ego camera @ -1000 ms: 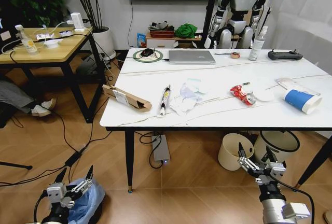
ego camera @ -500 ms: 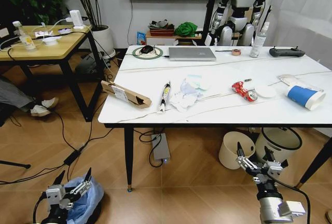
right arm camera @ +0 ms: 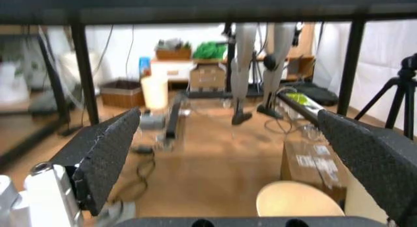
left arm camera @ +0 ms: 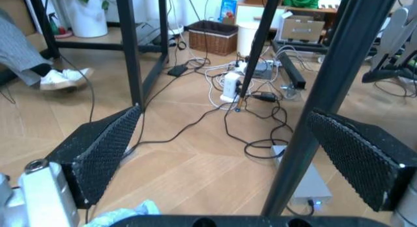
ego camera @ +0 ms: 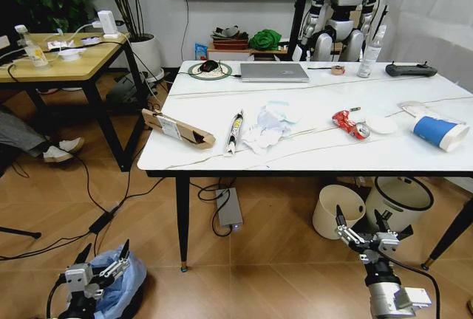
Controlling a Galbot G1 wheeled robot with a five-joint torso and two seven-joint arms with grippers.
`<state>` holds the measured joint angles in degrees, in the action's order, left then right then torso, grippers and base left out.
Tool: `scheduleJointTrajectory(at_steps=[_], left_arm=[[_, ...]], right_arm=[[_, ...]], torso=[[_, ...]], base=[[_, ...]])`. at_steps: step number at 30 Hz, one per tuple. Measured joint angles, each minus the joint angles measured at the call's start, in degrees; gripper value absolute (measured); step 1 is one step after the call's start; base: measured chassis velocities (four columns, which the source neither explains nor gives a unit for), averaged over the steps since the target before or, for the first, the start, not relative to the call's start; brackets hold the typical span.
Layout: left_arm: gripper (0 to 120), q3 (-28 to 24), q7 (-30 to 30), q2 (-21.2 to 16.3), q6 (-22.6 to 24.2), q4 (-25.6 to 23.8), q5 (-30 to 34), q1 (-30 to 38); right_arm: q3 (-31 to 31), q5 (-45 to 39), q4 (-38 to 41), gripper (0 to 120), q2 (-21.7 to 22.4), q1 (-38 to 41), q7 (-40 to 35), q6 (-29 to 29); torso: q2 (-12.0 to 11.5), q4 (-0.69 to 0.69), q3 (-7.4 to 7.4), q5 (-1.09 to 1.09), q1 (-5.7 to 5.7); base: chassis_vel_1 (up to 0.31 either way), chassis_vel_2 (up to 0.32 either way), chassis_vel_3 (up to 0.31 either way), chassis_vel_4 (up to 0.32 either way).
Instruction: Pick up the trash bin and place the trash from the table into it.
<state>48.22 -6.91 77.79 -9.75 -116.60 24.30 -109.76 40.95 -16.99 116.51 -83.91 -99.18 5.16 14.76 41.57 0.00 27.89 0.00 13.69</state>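
Note:
The trash bin, dark with a crinkly light-blue bag, stands on the floor at the lower left, left of the table. My left gripper hovers open just above its near side; a scrap of the blue bag shows below the open fingers. On the table lies the trash: a brown cardboard box, a wrapper, crumpled white tissues, a crushed red can and a blue-white paper cup. My right gripper is open, low at the right, below the table's front edge.
A cream round bin and a white bin stand under the table just beyond my right gripper. A laptop and spray bottle sit at the table's back. A black table leg and cables lie ahead of my left gripper.
The whole head view has shifted a little, so the camera has moved. Both grippers stay open in much the same low pose.

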Motion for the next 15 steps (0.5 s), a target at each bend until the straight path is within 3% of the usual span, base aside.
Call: scheduleJointTrajectory(at_steps=[15], left_arm=[[100,1.0,0.1,-0.2,0.0,0.9,-0.8,-0.5]], right_arm=[[0.1,5.5,-5.2,100,0.4,-0.7,3.4,1.8]], torso=[[-4.0,0.00,-2.35,0.00,-1.61]], base=[[0.000,0.000,0.000,0.000]])
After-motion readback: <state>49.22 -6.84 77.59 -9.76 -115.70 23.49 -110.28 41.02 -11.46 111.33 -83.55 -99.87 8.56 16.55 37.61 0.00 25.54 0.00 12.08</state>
